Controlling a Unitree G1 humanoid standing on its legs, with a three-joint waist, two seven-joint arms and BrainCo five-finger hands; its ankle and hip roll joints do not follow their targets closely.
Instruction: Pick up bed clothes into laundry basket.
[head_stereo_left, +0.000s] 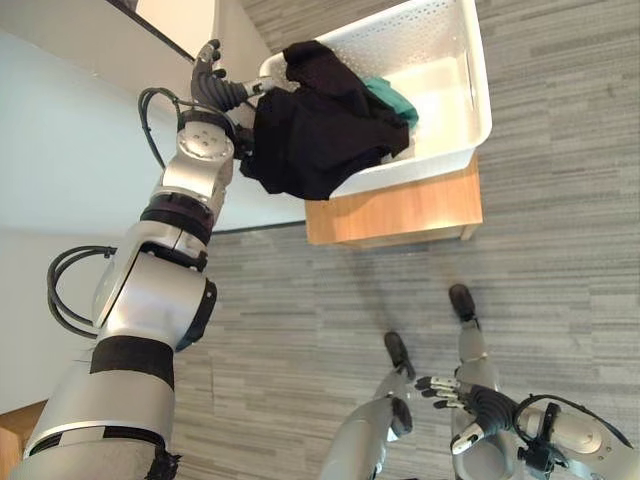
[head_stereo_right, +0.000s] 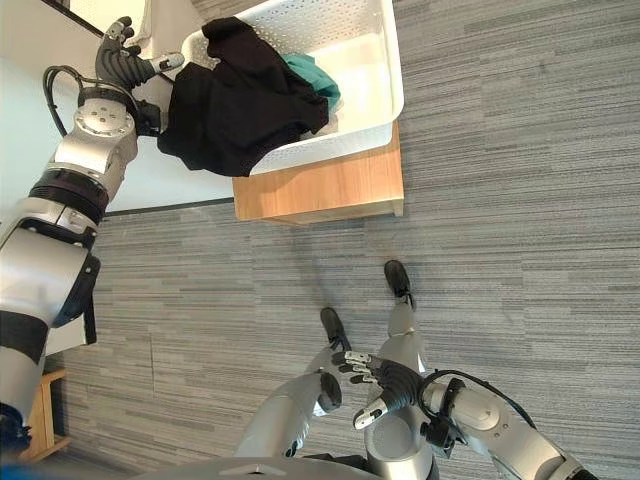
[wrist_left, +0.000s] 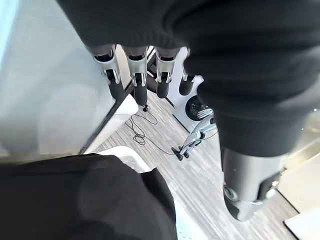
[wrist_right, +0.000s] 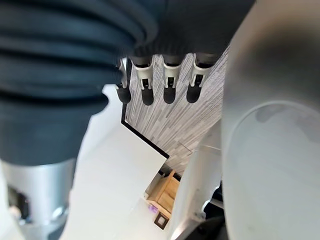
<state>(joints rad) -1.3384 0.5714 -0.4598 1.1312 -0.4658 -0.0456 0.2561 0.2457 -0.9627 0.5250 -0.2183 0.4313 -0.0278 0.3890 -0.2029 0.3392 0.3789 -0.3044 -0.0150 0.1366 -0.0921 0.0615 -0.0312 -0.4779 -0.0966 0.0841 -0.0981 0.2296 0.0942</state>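
Note:
A black garment (head_stereo_left: 315, 130) lies draped over the near left rim of the white perforated laundry basket (head_stereo_left: 470, 90), partly inside and partly hanging outside. A teal cloth (head_stereo_left: 392, 100) lies in the basket behind it. My left hand (head_stereo_left: 215, 85) is raised beside the garment at the basket's left corner. Its fingers (wrist_left: 137, 85) are straight and hold nothing, and the black cloth (wrist_left: 75, 200) lies just under the palm. My right hand (head_stereo_left: 478, 402) hangs low at the lower right, far from the basket, with relaxed, empty fingers (wrist_right: 170, 85).
The basket stands on a low wooden stand (head_stereo_left: 400, 215) on grey plank flooring. A white wall (head_stereo_left: 70, 130) with a dark edge fills the left side. A small wooden piece of furniture (head_stereo_left: 20, 420) sits at the lower left.

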